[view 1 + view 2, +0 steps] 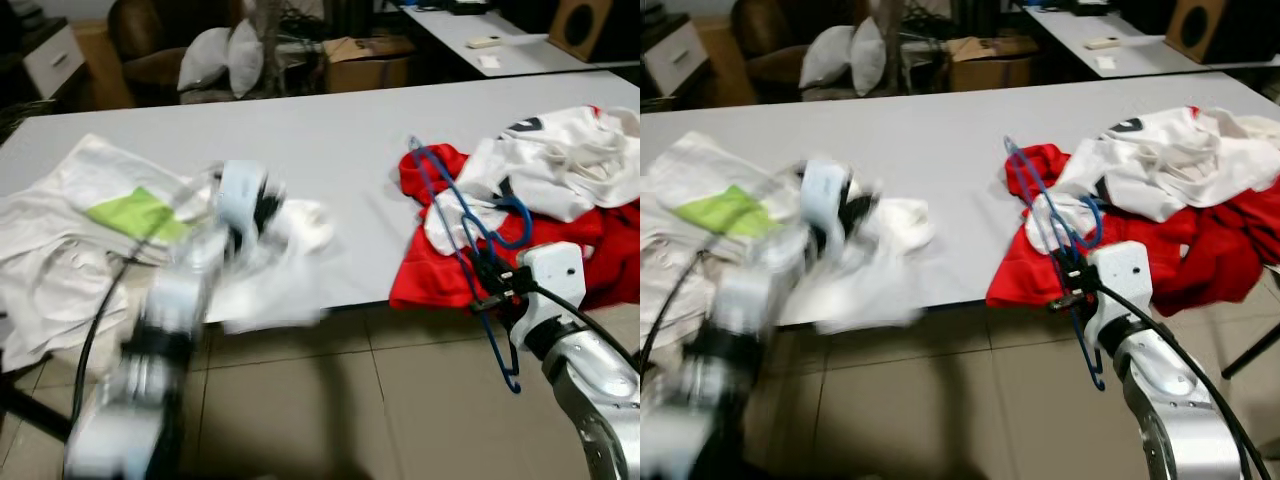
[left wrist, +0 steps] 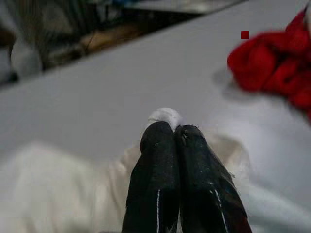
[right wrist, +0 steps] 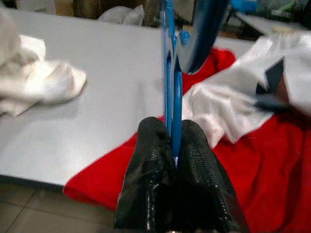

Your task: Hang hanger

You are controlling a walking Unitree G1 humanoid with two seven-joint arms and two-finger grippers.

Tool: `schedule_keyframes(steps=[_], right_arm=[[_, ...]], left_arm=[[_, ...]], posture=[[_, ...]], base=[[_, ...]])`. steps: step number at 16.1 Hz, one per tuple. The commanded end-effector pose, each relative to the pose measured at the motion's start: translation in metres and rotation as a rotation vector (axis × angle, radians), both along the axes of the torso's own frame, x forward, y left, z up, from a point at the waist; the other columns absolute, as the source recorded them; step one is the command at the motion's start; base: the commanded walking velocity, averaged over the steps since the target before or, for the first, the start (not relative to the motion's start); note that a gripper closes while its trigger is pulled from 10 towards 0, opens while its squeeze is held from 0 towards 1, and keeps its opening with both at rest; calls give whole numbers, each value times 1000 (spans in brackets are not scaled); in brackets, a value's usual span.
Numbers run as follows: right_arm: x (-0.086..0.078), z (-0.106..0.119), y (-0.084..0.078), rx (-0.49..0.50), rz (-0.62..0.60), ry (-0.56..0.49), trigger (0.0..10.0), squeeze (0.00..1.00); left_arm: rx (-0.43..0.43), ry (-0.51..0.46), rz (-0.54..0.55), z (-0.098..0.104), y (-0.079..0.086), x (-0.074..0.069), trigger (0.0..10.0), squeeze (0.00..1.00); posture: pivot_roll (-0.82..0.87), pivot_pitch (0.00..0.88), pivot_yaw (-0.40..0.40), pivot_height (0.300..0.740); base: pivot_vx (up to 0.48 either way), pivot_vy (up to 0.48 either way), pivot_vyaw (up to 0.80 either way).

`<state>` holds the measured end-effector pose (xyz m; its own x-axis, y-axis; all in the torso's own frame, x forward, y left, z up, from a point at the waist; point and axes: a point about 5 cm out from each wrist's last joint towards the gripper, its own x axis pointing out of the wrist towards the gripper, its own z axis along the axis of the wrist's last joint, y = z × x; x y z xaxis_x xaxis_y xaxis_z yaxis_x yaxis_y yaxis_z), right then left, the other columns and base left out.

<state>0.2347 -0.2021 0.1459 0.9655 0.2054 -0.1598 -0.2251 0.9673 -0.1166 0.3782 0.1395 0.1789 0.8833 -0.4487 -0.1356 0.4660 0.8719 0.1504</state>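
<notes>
My right claw (image 3: 174,145) is clenched on the thin blue wire hanger (image 1: 462,235) above the red garment (image 1: 430,270) at the grey counter (image 1: 330,140) edge. My blurred left claw (image 2: 175,141) seems pinched on white cloth (image 1: 290,255). Next: feed the hanger into a garment.

No text or label can be read.
</notes>
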Motion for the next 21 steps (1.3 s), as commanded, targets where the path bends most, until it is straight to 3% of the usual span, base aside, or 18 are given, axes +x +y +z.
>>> schedule_keyframes(steps=[1, 2, 3, 5, 7, 8, 9, 12, 16, 17, 18, 20, 21], right_arm=[[5, 11, -1, 23, -21, -42, 10000, 0], [8, 11, -5, 39, -48, -46, 10000, 0], [10, 11, -10, 0, -62, -48, 10000, 0], [10, 19, -17, 4, -87, -81, 10000, 0], [8, 20, -18, 10, -87, -93, 10000, 0], [5, 22, -15, 11, -54, -99, 10000, 0], [-2, 22, -14, 9, -25, -105, 10000, 0], [-11, 19, -15, 21, -24, -98, 10000, 0], [-14, 14, -7, 18, 20, -75, 10000, 0], [-14, 13, -6, 16, 34, -72, 10000, 0], [-13, 13, -6, 12, 43, -68, 10000, 0], [-12, 13, -5, 11, 49, -64, 10000, 0], [-13, 12, -5, 8, 51, -62, 10000, 0]], left_arm=[[11, -40, -46, 17, -4, 9, 0, 0], [19, -76, -80, 35, -11, 19, 0, 0], [-28, -166, -140, 71, -22, 29, 0, 0], [-152, -310, -262, 132, -32, 30, 0, 0], [-107, -326, -294, 143, -28, 31, 0, 0], [-23, -297, -312, 131, -23, 32, 0, 0], [80, -239, -363, 105, -13, 29, 0, 0], [140, -143, -452, 69, 4, 18, 0, 0], [274, 194, -686, -21, 38, -34, 0, 0], [270, 195, -631, -25, 42, -35, 3020, 0], [228, 183, -572, -22, 44, -32, 10000, 0], [123, 141, -494, -11, 41, -29, 10000, 0], [10, 106, -456, -2, 36, -31, 10000, 1000]], posture=[[-121, 0, 64, 740], [-127, 0, 74, 740], [-136, 0, 84, 740], [-157, 0, 106, 740], [-165, 0, 113, 740], [-172, 0, 118, 740], [-176, 0, 122, 740], [-177, 0, 120, 740], [-160, 0, 93, 740], [-156, 0, 88, 740], [-151, 0, 81, 740], [-148, 0, 79, 740], [-155, 0, 84, 740]], base=[[0, 0, 0], [0, 0, 0], [0, 0, 0], [0, 0, 0], [0, 0, 0], [0, 0, 0], [0, 0, 0], [0, 0, 0], [0, 0, 0], [0, 0, 0], [0, 0, 0], [0, 0, 0], [0, 0, 0]])
